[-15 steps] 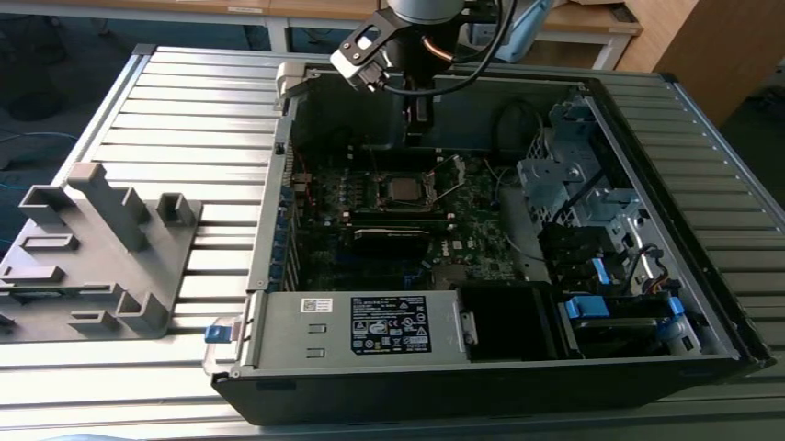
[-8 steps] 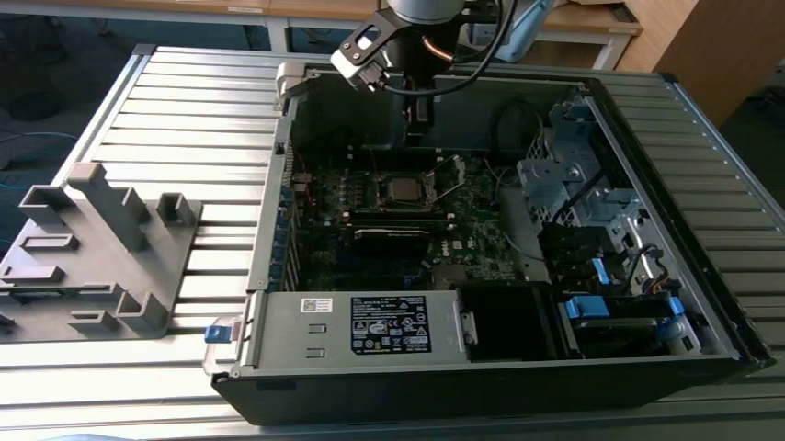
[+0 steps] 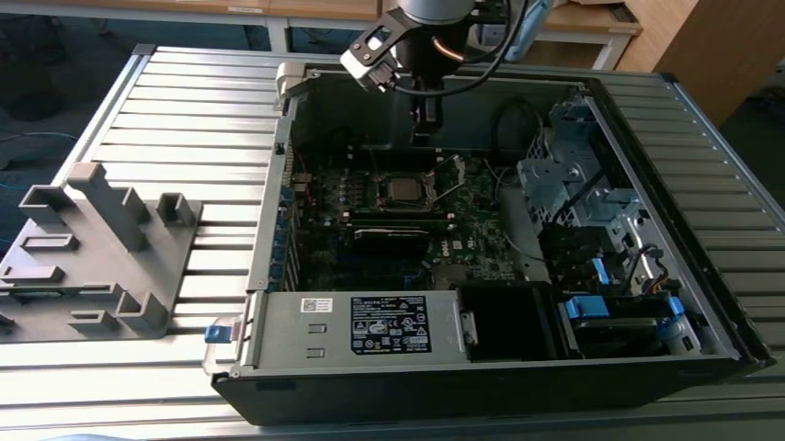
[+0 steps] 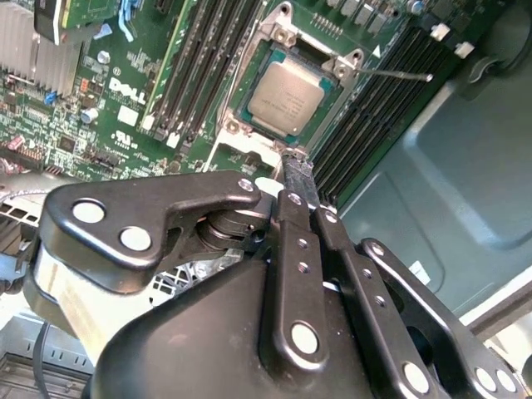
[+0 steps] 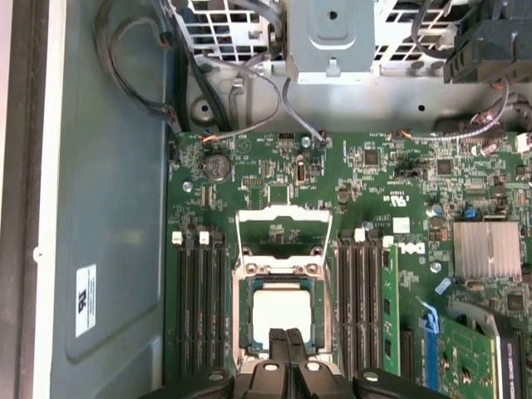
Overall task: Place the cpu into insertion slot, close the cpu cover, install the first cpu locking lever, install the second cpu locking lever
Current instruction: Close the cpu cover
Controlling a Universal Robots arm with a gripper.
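The cpu (image 5: 282,312) lies silvery and flat in the insertion slot (image 5: 243,314) on the green motherboard, also seen in the exterior view as the cpu (image 3: 399,190) and in the second wrist view as the cpu (image 4: 287,93). The cpu cover (image 5: 283,229) is swung back open beside the socket, toward the drive cage. A thin locking lever (image 4: 401,76) sticks out free past the socket. My gripper (image 5: 287,342) hovers above the socket's edge, its black fingers (image 4: 296,176) shut together with nothing between them. In the exterior view the gripper (image 3: 424,133) hangs over the far part of the case.
Black memory slots (image 5: 199,307) flank the socket on both sides. Loose cables (image 5: 249,100) and a metal drive cage (image 5: 332,41) lie beyond the cover. A finned heatsink (image 5: 492,251) and the case's power supply (image 3: 356,326) are nearby. A grey fixture (image 3: 98,248) stands on the table.
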